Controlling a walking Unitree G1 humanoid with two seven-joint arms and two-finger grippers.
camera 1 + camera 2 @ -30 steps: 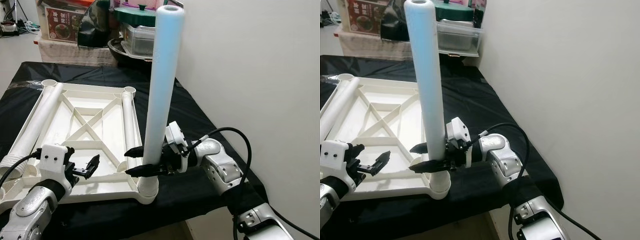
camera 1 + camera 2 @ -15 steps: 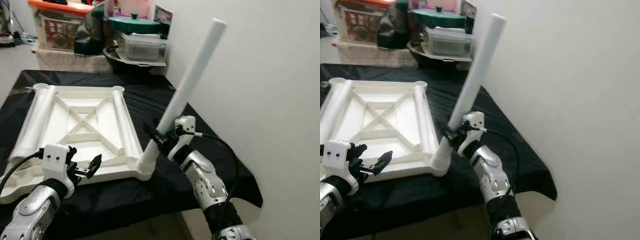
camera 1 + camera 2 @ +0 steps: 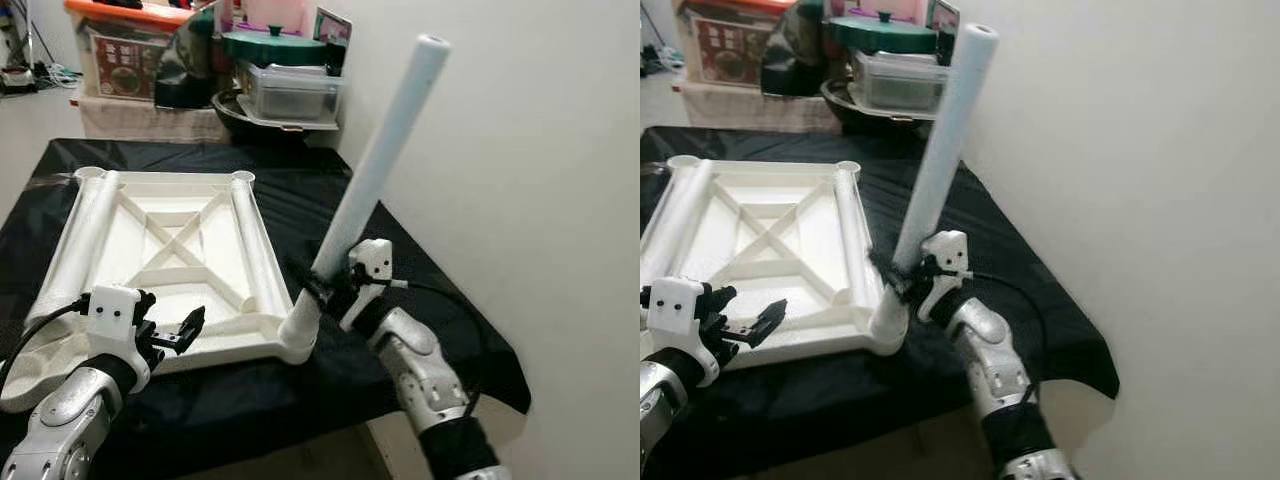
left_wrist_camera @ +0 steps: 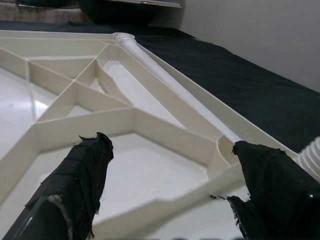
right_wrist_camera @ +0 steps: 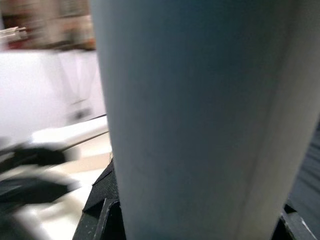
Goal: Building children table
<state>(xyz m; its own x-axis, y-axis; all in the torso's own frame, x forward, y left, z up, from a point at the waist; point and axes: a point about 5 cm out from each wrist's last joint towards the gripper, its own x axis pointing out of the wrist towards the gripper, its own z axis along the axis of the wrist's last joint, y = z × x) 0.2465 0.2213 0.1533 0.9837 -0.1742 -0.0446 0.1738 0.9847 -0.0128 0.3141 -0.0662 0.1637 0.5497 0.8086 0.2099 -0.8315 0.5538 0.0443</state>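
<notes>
Tabletop [image 3: 160, 240] recess: two legs [image 3: 255, 250]

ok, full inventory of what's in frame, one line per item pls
tabletop: 1, white, upside down on the black cloth, ribbed underside up
upright leg: 1, white tube, foot in the tabletop's near right corner socket, leaning right toward the wall
loose legs: 2, white tubes, lying along the tabletop's left and right edges
black cloth: 1, covers the work surface
clear lidded container: 1, behind the table by the wall
green lid: 1, on top of that container
orange-lidded box: 1, far left background
right claw: shut on the upright leg low down
left claw: open, over the tabletop's near edge, holding nothing
</notes>
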